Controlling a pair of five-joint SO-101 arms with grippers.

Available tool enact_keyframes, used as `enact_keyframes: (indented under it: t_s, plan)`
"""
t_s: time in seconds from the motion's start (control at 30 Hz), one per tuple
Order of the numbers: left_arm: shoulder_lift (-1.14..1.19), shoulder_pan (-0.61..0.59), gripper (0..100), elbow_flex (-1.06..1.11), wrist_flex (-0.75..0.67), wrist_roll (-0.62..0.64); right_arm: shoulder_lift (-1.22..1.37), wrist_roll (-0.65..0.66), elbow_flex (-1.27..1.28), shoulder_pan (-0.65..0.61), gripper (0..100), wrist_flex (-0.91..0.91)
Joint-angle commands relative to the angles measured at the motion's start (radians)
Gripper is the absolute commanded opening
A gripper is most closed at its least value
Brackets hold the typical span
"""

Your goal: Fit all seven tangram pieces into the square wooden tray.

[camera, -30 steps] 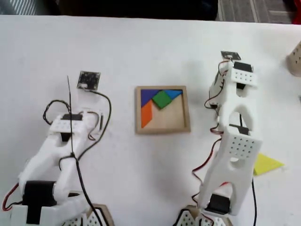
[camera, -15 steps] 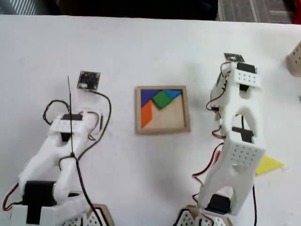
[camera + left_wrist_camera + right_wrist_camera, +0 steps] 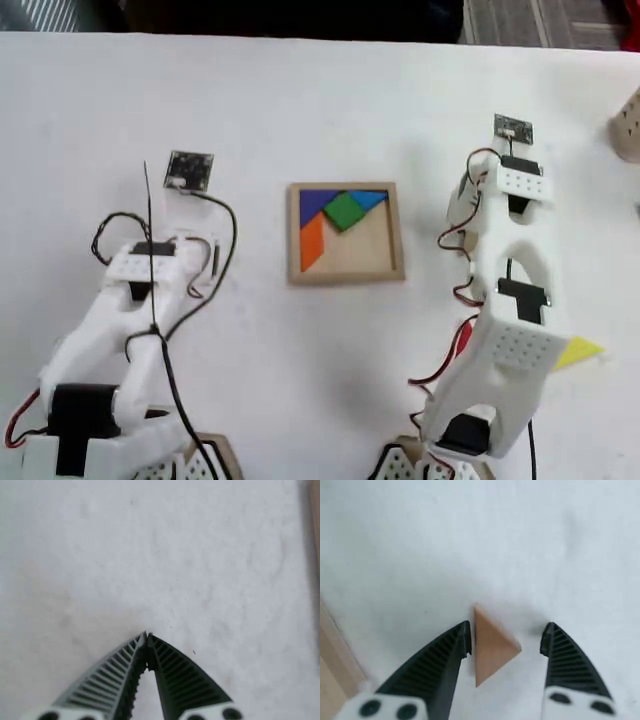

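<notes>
Right gripper (image 3: 508, 626) stood released, jaws astride a tan triangle (image 3: 491, 650) on the table (image 3: 300, 100) just off the wooden tray's (image 3: 346, 274) right edge. Left gripper (image 3: 146, 636) was clenched over bare table, left of the tray.

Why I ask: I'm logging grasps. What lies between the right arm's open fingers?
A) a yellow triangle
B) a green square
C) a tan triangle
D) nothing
C: the right wrist view shows a tan triangle lying between the open fingers of the right gripper.
</notes>
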Motion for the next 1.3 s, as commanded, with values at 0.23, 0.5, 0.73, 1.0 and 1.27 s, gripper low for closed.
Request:
enact_keyframes:
  t_s: [0.23, 0.5, 0.73, 1.0, 1.27]
  plan:
    - [-0.044, 0.015, 3, -0.012, -0.012, -0.008, -0.025, -0.005, -0.003, -0.015, 17.7, 0.025]
    - [-0.044, 0.013, 3, -0.012, -0.012, -0.008, -0.025, -0.005, -0.002, -0.012, 21.9, 0.062]
    - [-0.044, 0.013, 3, -0.012, -0.012, -0.008, -0.024, -0.005, -0.003, -0.012, 14.4, 0.033]
    - [-0.044, 0.013, 3, -0.012, -0.012, -0.008, -0.024, -0.005, -0.002, 0.004, 11.9, 0.021]
    - [-0.044, 0.010, 3, -0.012, -0.012, -0.008, -0.033, -0.005, 0.002, 0.007, 7.6, 0.028]
